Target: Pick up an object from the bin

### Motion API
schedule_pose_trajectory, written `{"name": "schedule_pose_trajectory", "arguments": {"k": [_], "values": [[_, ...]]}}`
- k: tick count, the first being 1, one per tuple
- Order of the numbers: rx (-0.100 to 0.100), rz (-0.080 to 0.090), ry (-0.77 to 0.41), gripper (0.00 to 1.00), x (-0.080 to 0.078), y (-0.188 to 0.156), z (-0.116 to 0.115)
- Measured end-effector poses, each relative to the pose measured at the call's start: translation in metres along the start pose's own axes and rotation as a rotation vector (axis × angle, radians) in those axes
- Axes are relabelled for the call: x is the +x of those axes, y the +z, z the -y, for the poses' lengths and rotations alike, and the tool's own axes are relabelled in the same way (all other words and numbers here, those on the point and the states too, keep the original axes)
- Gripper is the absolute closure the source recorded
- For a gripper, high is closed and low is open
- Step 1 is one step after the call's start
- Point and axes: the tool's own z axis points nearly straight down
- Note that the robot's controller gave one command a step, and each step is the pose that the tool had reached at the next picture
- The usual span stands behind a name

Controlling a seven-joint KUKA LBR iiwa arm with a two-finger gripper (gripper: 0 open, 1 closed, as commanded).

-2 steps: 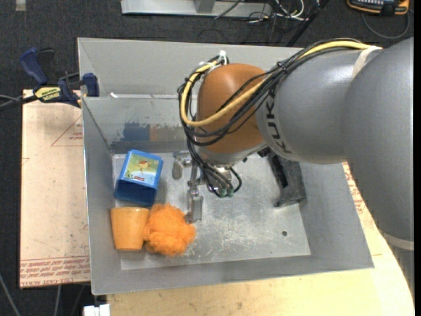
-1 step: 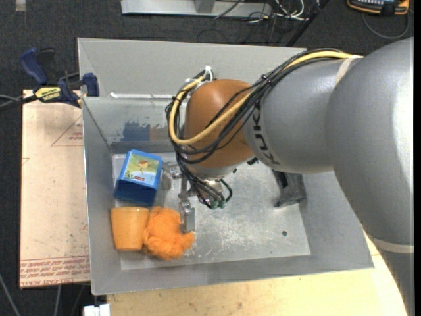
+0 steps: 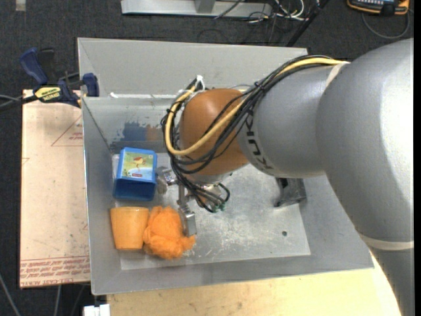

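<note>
1 large grey arm (image 3: 309, 124) is reaching in from the right across the grey metal bin (image 3: 263, 242), its orange wrist cover hanging over the bin's middle. A blue box (image 3: 135, 174) is lying at the left wall. Below it, a fuzzy orange lump (image 3: 164, 237) is lying near the front-left corner, and the end effector (image 3: 187, 224) is pointing down at its right edge; whether it is released or clenched cannot be told. An orange cup (image 3: 128, 228) is touching the lump's left side, and 1 small dark grey piece (image 3: 291, 193) is sitting well apart at the right.

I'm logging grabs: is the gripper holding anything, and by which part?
Cannot tell. The gripper is down at the right edge of the orange fluffy ball, but a hold is not visible.
</note>
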Motion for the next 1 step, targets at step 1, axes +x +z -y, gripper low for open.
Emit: {"name": "schedule_pose_trajectory", "arguments": {"k": [1], "values": [[-0.003, -0.006, -0.088, 0.0, 0.0052, 0.0092, -0.0263]]}}
